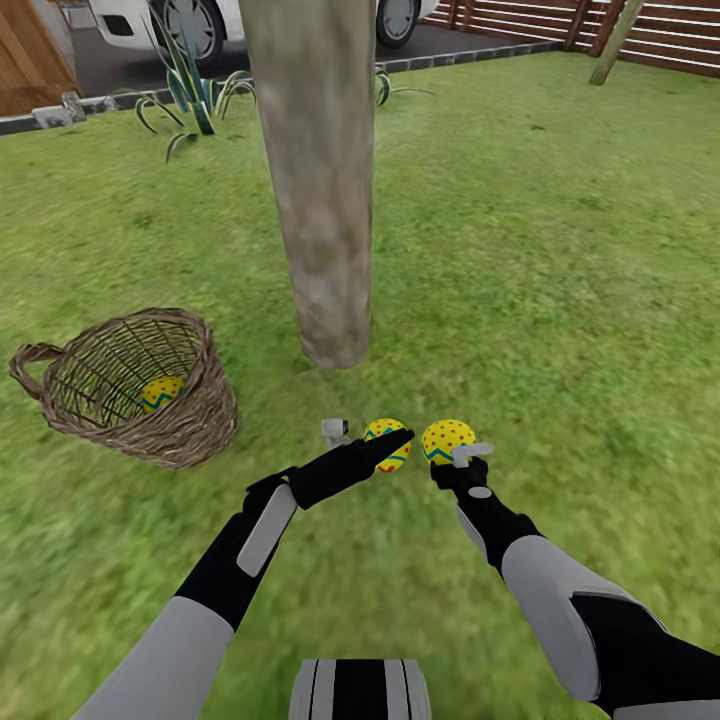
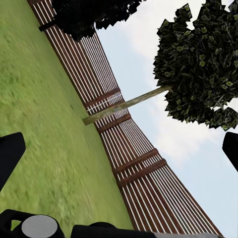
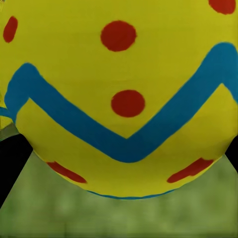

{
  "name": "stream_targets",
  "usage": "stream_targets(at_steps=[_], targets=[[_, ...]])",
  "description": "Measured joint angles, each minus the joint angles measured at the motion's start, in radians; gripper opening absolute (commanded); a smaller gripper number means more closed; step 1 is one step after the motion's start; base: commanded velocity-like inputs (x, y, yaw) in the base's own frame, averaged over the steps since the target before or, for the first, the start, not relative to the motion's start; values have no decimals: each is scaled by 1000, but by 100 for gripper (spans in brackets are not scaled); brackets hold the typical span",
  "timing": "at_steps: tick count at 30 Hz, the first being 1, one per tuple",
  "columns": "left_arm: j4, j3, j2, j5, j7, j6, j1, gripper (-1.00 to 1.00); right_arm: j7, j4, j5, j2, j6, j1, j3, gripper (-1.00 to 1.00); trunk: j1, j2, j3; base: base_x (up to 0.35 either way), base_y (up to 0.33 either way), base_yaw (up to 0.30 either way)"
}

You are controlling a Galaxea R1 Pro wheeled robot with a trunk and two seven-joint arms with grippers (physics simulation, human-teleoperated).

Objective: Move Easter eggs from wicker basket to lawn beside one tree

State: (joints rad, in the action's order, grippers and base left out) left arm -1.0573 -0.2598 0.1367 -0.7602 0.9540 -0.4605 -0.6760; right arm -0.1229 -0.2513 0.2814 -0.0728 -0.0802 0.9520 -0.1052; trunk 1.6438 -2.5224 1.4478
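Seen from the head camera: wide mottled green lawn [image 1: 560, 250], thick grey-brown tree [image 1: 318, 180] trunk rising at 12 o'clock. Just short of its base, toward 6 o'clock, two yellow Easter eggs with blue zigzag bands and red dots, side by side and close together. Left egg [image 1: 384, 441] partly covered by a dark finger of the left tool [image 1: 367, 440], whose fingers appear spread and empty; in the left wrist camera only grass, fence and sky between them, so apparently wide, holding nothing. Right egg [image 1: 446, 438] at the tip of the right tool [image 1: 462, 455], pressed close against it; in the right wrist camera the same egg [image 3: 124, 99] looming between dark fingers, but whether gripped or merely touched: cannot tell. Third egg [image 1: 160, 392] lying inside the wicker basket [image 1: 190, 420] at 9 o'clock, visible through the open weave, basket tipped slightly toward the robot. Judged by look: eggs light, rigid, smooth and rounded, likely slippery and prone to roll on grass; best taken across the widest middle, fingers on opposite sides. Basket likely light, stiff and easily nudged; reach in from above, clear of the rim.
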Motion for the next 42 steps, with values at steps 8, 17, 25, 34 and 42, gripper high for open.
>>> stream_targets(at_steps=[8,17,25,34,42], targets=[[-1,0,0,0,0,0,0,100,0,0,1,0,-2,0,-2,-100,-1,0,0,266,0,0],[0,0,0,-1,2,0,0,100,0,0,2,0,-2,0,-2,-100,0,0,0,19,0,0],[0,0,0,-1,3,0,0,100,0,0,1,0,-2,0,-2,-100,1,0,8,0,0,0],[-1,0,1,1,3,0,2,100,0,0,1,0,-2,0,-2,-100,5,-3,42,0,0,0],[0,0,2,0,2,0,2,100,0,0,1,0,-2,0,-1,-100,9,-4,73,0,0,0]])
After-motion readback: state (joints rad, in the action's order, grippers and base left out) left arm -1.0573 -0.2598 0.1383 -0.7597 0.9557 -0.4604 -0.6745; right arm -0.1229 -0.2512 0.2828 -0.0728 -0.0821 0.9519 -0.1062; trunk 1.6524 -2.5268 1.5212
